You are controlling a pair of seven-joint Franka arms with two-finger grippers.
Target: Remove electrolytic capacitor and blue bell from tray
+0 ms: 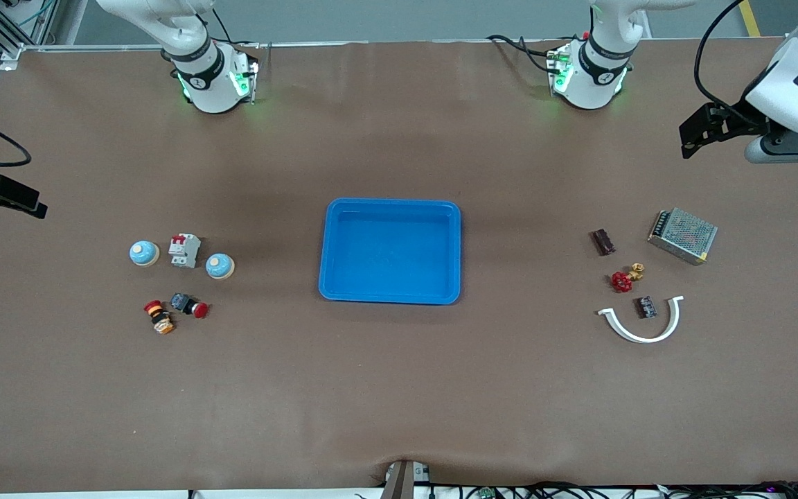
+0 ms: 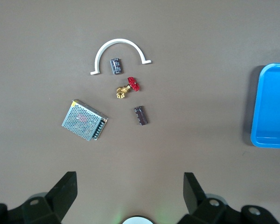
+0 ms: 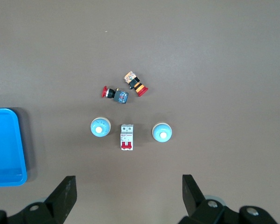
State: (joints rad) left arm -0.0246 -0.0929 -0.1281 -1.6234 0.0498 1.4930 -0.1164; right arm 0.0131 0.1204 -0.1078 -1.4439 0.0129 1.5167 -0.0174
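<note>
Judging by the empty tray (image 1: 390, 251) mid-table w/ two blue bells (image 1: 143, 253) at the right arm's end, removal looks done, capacitor not identifiable; left gripper (image 2: 130, 191) & right gripper (image 3: 129, 191) hover, jaws wide, holding nothing.

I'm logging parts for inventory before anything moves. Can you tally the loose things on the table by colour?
Blue: 3 (tray, two bells)
Red-topped: 3 (two push buttons, valve)
White: 2 (breaker, curved clip)
Silver: 1 (power supply)
Dark: 2 (small components)
Total: 11
</note>
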